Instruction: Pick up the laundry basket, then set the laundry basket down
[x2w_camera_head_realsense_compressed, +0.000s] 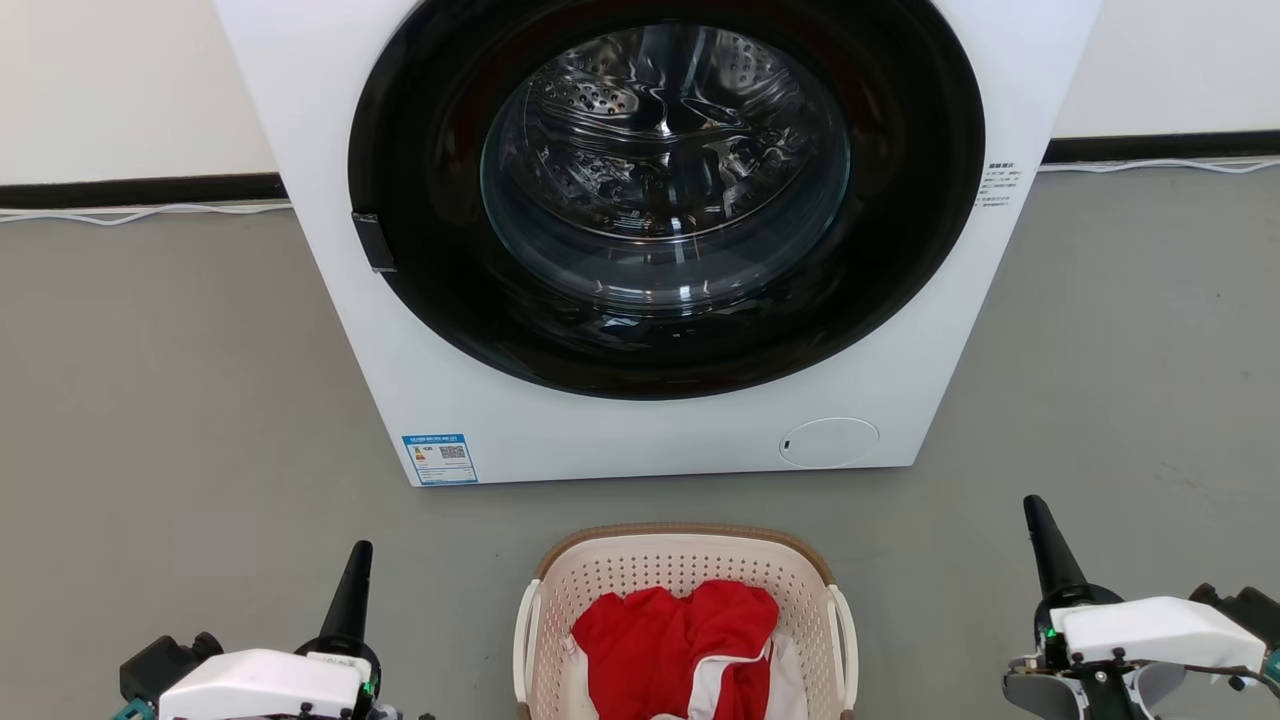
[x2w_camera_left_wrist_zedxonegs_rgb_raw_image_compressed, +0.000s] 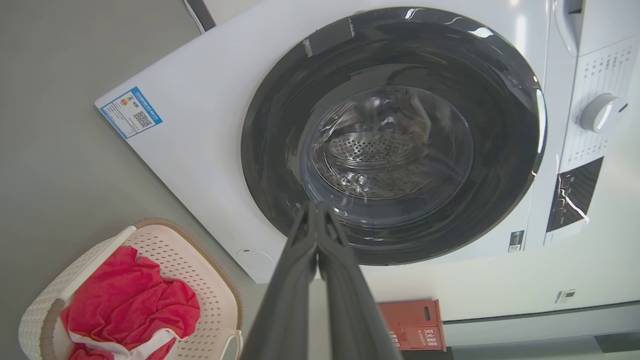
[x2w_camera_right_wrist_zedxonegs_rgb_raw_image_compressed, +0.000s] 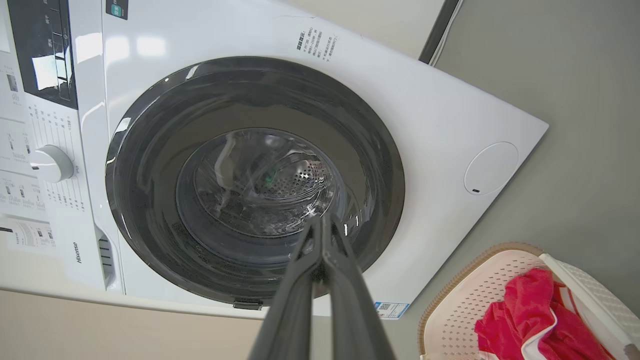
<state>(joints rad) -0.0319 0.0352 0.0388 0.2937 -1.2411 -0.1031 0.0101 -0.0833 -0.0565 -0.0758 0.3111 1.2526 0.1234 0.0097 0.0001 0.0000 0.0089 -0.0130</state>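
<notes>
The cream perforated plastic laundry basket (x2w_camera_head_realsense_compressed: 690, 563) (red cloth (x2w_camera_head_realsense_compressed: 680, 630) inside) sits on the floor (x2w_camera_head_realsense_compressed: 180, 400). Beside it, left gripper (x2w_camera_head_realsense_compressed: 360, 548) and right gripper (x2w_camera_head_realsense_compressed: 1033, 505) have fingers clenched, empty.

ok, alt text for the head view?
A cream laundry basket holding red and white cloth sits on the grey floor in front of a white front-loading washing machine. The left gripper and right gripper, both shut, flank the basket, touching nothing.

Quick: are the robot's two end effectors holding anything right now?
Left end effector: closed, holding nothing.
Right end effector: closed, holding nothing.
</notes>
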